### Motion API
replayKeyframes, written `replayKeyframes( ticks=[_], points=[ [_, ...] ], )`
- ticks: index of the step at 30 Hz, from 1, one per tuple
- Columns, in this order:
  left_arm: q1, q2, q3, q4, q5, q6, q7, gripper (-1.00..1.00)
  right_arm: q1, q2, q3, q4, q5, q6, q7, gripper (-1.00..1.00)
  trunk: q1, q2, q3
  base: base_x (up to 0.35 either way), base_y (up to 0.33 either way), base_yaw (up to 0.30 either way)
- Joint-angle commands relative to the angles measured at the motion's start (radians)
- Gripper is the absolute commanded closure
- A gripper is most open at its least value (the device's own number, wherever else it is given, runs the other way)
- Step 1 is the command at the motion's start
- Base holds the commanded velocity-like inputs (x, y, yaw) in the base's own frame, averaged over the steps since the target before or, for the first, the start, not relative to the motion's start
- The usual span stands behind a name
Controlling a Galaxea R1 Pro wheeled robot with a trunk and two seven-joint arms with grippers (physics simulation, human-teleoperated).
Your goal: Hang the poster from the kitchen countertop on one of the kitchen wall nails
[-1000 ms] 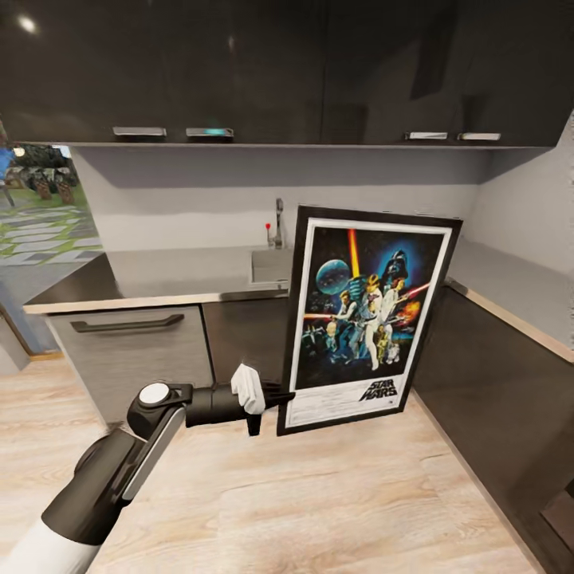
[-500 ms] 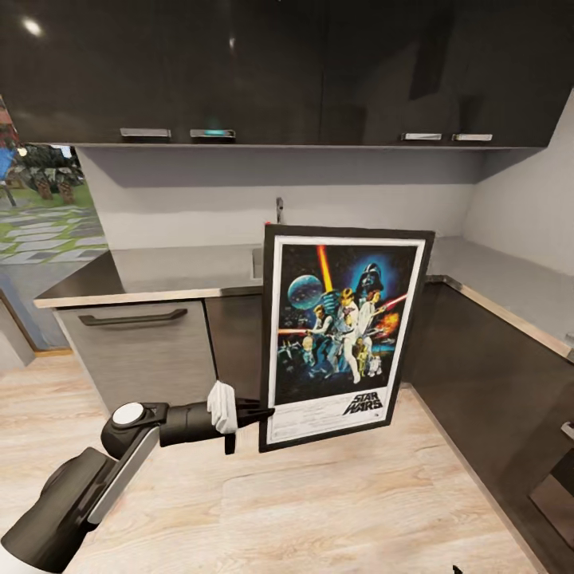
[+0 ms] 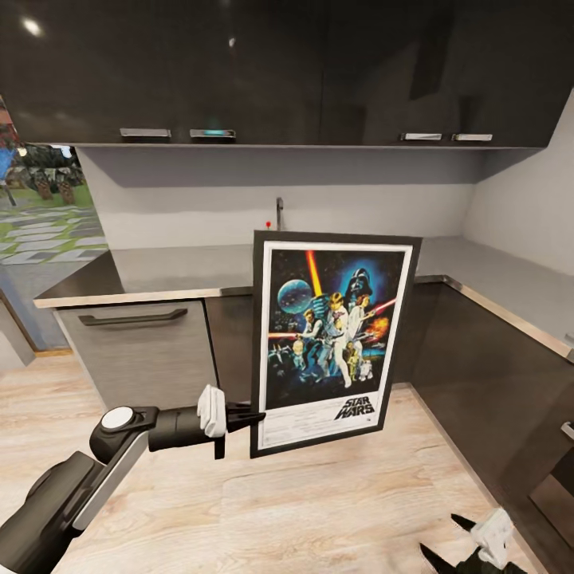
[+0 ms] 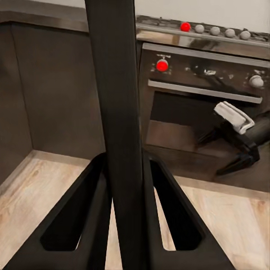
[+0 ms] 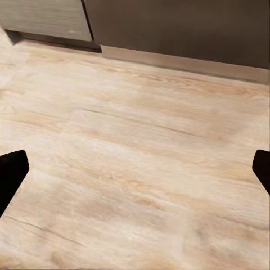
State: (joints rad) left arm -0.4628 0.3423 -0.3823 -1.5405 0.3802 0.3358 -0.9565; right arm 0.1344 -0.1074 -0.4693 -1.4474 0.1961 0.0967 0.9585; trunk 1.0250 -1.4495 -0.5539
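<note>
Head view shows the poster [image 3: 331, 339] held upright in the air in front of the kitchen countertop [image 3: 183, 269], clear of its surface, by the left gripper [image 3: 253, 416], which is clamped on the frame's lower left edge. In the left wrist view the frame edge [image 4: 119, 112] runs straight up between the two closed fingers [image 4: 76, 222], so the grip takes only a narrow strip at one corner. The main risk, as a judgement, is rotation or slip: most of the poster lies above and to the side of the grip point, so a quick turn of the arm or base could swing the frame in the jaws or drop it. A second risk is collision, since the poster's far edge stands near the dark cabinet fronts [image 3: 470, 359] beside the countertop's corner. No wall nail can be made out on the pale wall [image 3: 239, 211] behind the countertop; it is either too small to see or elsewhere, so a hanging point remains to be located. The right gripper [image 3: 458, 538] sits low, well below the countertop and above the wooden floor [image 5: 135, 169], with its fingers spread wide and holding nothing. An oven [image 4: 197, 107] appears beyond the poster in the left wrist view.
</note>
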Motion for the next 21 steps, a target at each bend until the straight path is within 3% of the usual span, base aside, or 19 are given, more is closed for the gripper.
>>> replayKeyframes(
  ticks=[1, 4, 5, 8, 12, 18, 21],
  points=[
    [-0.001, 0.001, -0.002, 0.0, 0.009, 0.009, 0.001, 1.0, -0.016, -0.021, -0.013, -0.024, 0.001, 0.06, 0.071, -1.0, 0.0, -0.001, -0.001, 0.0, 0.0, 0.0],
    [-0.001, 0.001, -0.001, 0.001, 0.009, 0.01, 0.0, 1.0, -0.057, -0.068, -0.022, -0.041, 0.0, 0.141, 0.156, -1.0, 0.0, -0.001, -0.001, 0.0, 0.0, 0.0],
    [-0.001, 0.001, -0.001, 0.001, 0.009, 0.011, -0.018, 1.0, -0.107, -0.11, -0.027, -0.048, -0.001, 0.22, 0.233, -1.0, 0.0, -0.001, -0.001, 0.0, 0.0, 0.0],
    [-0.001, 0.001, -0.001, 0.003, 0.009, 0.014, -0.086, 1.0, -0.182, -0.142, -0.03, -0.053, -0.001, 0.298, 0.323, -1.0, 0.0, -0.001, -0.001, 0.0, 0.0, 0.0],
    [-0.001, 0.001, 0.0, 0.007, 0.007, 0.016, -0.176, 1.0, -0.273, -0.162, -0.031, -0.054, 0.002, 0.363, 0.417, -1.0, 0.0, -0.001, -0.001, 0.0, 0.0, 0.0],
    [-0.001, 0.002, 0.001, 0.008, 0.007, 0.017, -0.222, 1.0, -0.376, -0.232, -0.028, -0.048, 0.0, 0.445, 0.56, -1.0, 0.0, -0.001, -0.001, 0.0, 0.0, 0.0],
    [-0.001, 0.002, 0.001, 0.008, 0.007, 0.018, -0.227, 1.0, -0.41, -0.251, -0.025, -0.043, -0.002, 0.455, 0.589, -1.0, 0.0, -0.001, -0.001, 0.0, 0.0, 0.0]
  ],
)
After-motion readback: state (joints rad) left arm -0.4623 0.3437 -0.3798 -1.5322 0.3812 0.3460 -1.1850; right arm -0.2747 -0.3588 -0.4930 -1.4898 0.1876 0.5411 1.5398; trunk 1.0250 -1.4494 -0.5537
